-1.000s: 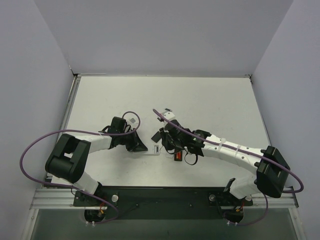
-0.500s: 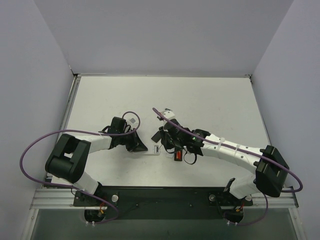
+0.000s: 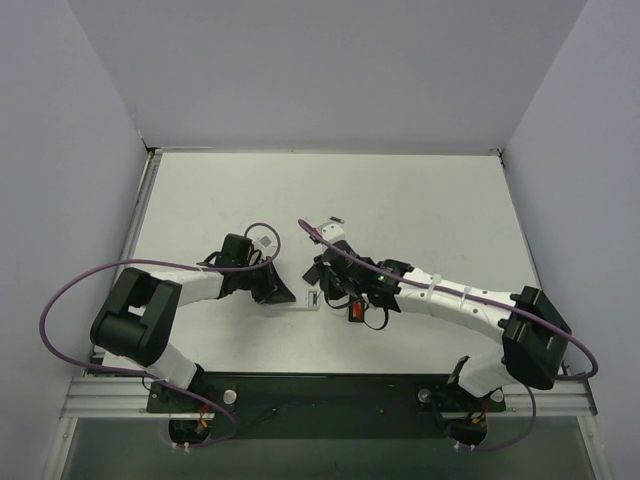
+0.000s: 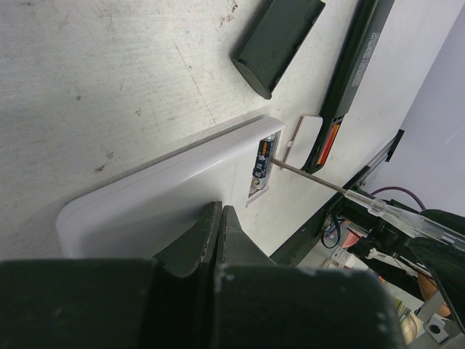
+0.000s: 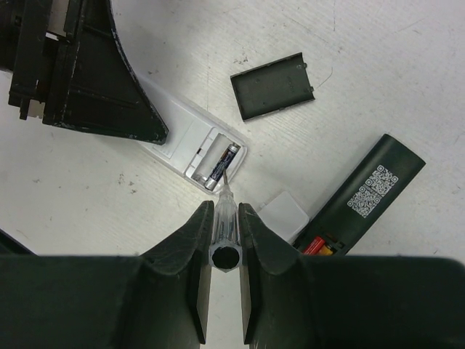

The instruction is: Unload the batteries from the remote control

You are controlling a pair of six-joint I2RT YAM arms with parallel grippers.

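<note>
**Left gripper**: your left fingers are sitting pressed together with nothing between them. Their tips are bearing down on the white remote, which is lying flat on the table.

**Right gripper**: your right fingers are clamping the clear handle of a screwdriver, with only a narrow gap between them. The metal tip is touching the dark battery lying in the white remote's open compartment.

**Remote control**: the black bar is lying back-up on the table with its printed code label showing, near the white remote's open end and apart from both of your grippers. Its recess is standing open.

**Batteries**: a red-and-orange sliver is showing inside that recess. You are touching them with neither gripper.

**Black cover**: it is lying loose on the table, apart from both remotes.

**White cover**: it is lying between the two remotes, just beside the black one's open end.
</note>
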